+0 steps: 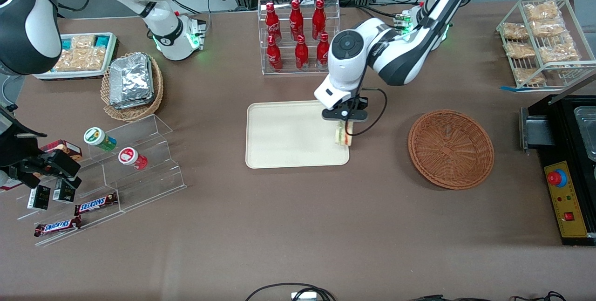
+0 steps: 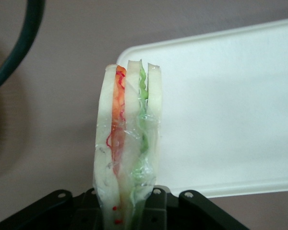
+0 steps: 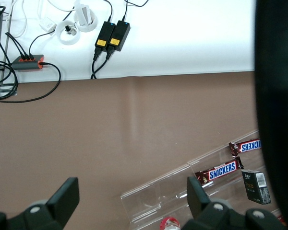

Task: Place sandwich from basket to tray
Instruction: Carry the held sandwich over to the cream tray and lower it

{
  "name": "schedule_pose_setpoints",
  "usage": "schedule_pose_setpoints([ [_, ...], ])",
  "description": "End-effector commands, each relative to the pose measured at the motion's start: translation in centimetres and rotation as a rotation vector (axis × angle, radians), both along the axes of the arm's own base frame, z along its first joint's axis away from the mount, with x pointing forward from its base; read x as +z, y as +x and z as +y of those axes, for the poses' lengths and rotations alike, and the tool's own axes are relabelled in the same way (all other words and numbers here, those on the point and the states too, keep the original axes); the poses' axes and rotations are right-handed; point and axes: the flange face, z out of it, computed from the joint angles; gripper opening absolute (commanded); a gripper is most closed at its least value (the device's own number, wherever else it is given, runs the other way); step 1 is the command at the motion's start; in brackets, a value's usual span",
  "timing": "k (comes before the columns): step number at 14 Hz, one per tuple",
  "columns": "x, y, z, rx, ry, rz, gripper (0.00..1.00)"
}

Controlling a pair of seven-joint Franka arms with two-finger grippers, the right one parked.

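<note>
— where's your end effector right now?
— my end effector (image 1: 345,127) hangs over the tray's edge on the working arm's side, clamped on the sandwich (image 1: 344,136), which points down from my fingers.
— how does the sandwich sit in it?
— upright on edge. from my wrist the sandwich (image 2: 127,143) shows three pale bread slices with an orange-red layer and a green layer between them, all under clear wrap, its gripped end tucked into my end effector (image 2: 127,211).
— and the tray?
— the tray (image 1: 288,138) lies flat on the brown tabletop (image 1: 298,226). the sandwich is at its rim; i can't tell if it touches the surface. in my wrist view the tray (image 2: 230,115) is just beside the sandwich, a rounded corner close by.
— the basket?
— the basket (image 1: 450,148) sits near the tray toward the working arm's end of the tabletop, with nothing in it.
— anything else close?
— a clear rack of red bottles (image 1: 298,35) stands farther from the front camera than the tray.
</note>
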Motion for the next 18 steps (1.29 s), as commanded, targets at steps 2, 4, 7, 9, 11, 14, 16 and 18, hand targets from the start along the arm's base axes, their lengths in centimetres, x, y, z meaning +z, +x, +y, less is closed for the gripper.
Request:
schedule_pose_setpoints([
  [2,-3.2,-0.5,-2.6,0.038,-0.021,0.006,0.0],
  [4,-5.1,-1.9,-3.9,0.037,0.004,0.0,0.0],
  [7,-8.7,-2.7,-4.6,0.067,0.021,0.0,0.0],
  [9,-10.5,-3.0,-4.6,0.072,0.04,0.006,0.0],
  [11,-11.3,-4.0,-5.3,0.063,0.049,0.012,0.03],
  [14,-11.7,-4.0,-5.1,0.052,0.057,0.011,0.71],
  [16,-11.2,-4.0,-5.2,0.051,0.056,0.004,0.99],
  [18,-9.8,-2.9,-5.6,0.07,0.047,-0.016,0.99],
])
